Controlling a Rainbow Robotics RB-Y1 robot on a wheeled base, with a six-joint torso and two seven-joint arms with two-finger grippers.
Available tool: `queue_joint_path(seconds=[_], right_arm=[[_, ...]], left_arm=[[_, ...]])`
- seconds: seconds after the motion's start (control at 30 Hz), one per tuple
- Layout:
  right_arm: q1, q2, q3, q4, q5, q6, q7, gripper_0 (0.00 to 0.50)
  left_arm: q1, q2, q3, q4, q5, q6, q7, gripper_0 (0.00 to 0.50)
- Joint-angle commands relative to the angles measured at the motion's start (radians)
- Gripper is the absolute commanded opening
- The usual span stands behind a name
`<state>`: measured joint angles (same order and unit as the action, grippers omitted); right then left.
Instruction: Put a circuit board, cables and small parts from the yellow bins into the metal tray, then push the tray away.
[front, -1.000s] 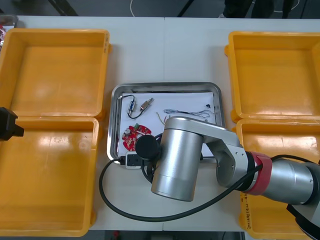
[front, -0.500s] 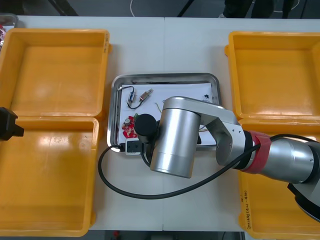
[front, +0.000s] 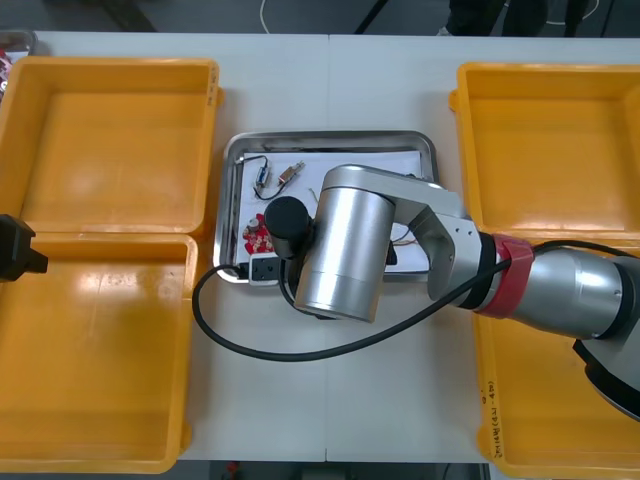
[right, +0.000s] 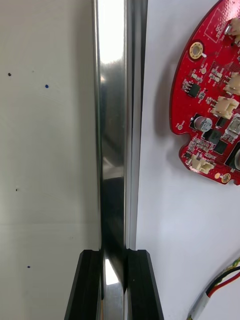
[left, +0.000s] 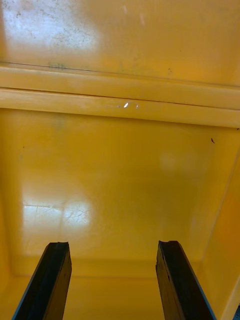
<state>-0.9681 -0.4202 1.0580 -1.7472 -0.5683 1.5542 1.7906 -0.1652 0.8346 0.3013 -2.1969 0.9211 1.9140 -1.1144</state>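
Metal tray (front: 330, 137) sits mid-table between the yellow bins (front: 110, 62), its near rim (right: 112, 125) nipped by the right gripper (right: 115, 252). The jaws are narrow, one black finger on the table (right: 45, 150) side and one inside the tray, with the shiny rim between them. My read: pinching the rim gives the arm a firm hold for shoving the tray off, rather than a bare push that could skid or twist it. The right arm reaches across the tray's near half and hides part of the contents.

Left gripper (left: 112, 245) hangs over the bare floor of the near left bin (left: 120, 165), jaws wide and holding nothing. It looks parked clear of the work.

Counts:
- Yellow bins: 4, two per side, all looking bare inside.
- Tray: 1, white inside.
- Round red circuit board (right: 210, 100): 1, lying flat just inside the gripped rim.
- Red and yellow cable (right: 222, 285): 1, close to the inner finger.
- Black cable (front: 262, 183): 1, in the far left corner.
- Small metal part (front: 292, 172): 1, beside the black cable.

Other contents are hidden under the arm. Loading looks finished; the push is the step in hand.
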Motion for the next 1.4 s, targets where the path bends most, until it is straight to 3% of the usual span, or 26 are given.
queue_joint_path(seconds=[0.03, 0.23, 0.5, 0.87, 1.4], right_arm=[[-0.073, -0.014, 0.010, 0.022, -0.021, -0.026, 0.012, 0.000], [-0.103, -0.014, 0.011, 0.058, -0.022, -0.054, 0.018, 0.000], [-0.156, -0.014, 0.010, 0.133, -0.091, -0.094, 0.046, 0.000], [-0.225, -0.014, 0.025, 0.196, -0.131, -0.117, 0.090, 0.000], [-0.304, -0.014, 0.085, 0.298, -0.133, -0.215, 0.108, 0.000]], left_arm=[[0.016, 0.043, 0.033, -0.032, 0.008, 0.006, -0.102, 0.500], [0.016, 0.043, 0.033, -0.032, 0.008, 0.006, -0.102, 0.500], [0.016, 0.043, 0.033, -0.032, 0.008, 0.006, -0.102, 0.500], [0.016, 0.043, 0.033, -0.032, 0.008, 0.006, -0.102, 0.500], [0.016, 0.043, 0.033, -0.032, 0.008, 0.006, -0.102, 0.500]])
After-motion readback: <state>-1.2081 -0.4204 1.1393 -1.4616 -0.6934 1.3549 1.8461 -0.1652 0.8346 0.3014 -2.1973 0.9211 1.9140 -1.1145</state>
